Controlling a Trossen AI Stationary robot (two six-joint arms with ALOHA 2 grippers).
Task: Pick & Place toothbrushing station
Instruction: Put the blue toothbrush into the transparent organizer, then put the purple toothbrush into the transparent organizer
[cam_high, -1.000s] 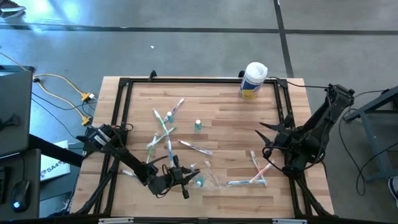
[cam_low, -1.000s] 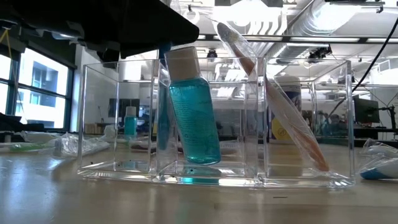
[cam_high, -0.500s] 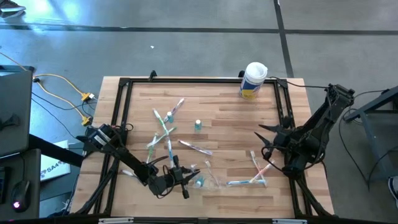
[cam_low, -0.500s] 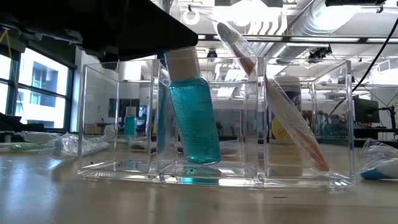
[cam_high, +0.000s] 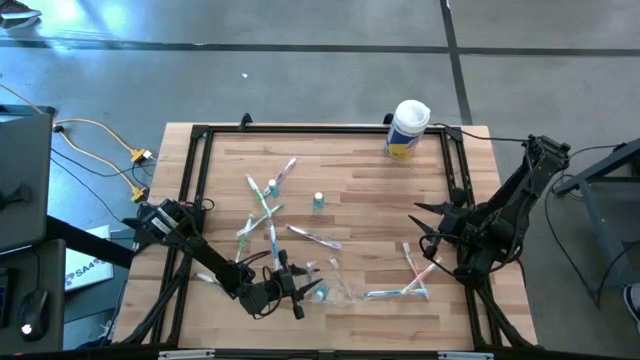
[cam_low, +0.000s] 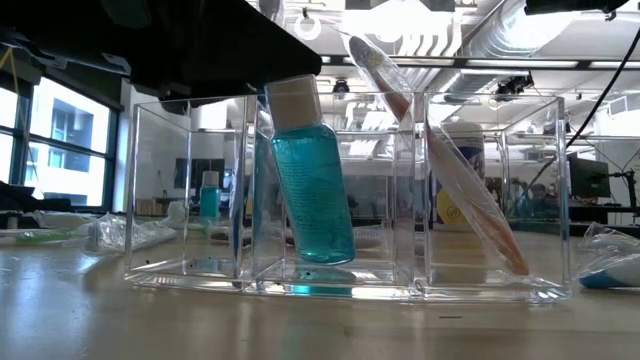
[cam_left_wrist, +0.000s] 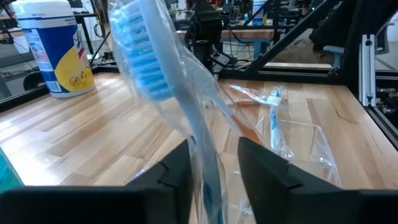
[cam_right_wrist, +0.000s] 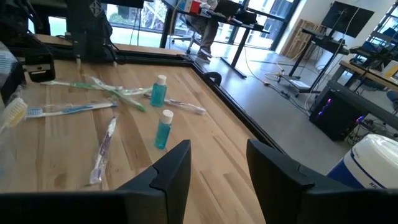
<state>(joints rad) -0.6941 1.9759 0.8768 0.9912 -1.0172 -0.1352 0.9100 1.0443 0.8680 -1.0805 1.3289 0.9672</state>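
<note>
since the earlier frame the left hand (cam_left_wrist: 214, 165) has loosened around its wrapped toothbrush (cam_left_wrist: 163, 74) above the clear holder (cam_low: 350, 195).

my overhead camera looks straight down on the whole wooden table (cam_high: 370, 170), both arms in frame. the low camera sits at tabletop height, right up against the clear plastic holder (cam_low: 345, 195), facing level through it into the room. the left wrist camera looks across the table toward the white canister (cam_left_wrist: 53, 46), which the overhead view (cam_high: 408, 128) also shows at the table's far edge. the right wrist camera faces over the scattered toothbrushes (cam_right_wrist: 81, 109), shared with the overhead view (cam_high: 265, 205), well apart from the canister.
</note>
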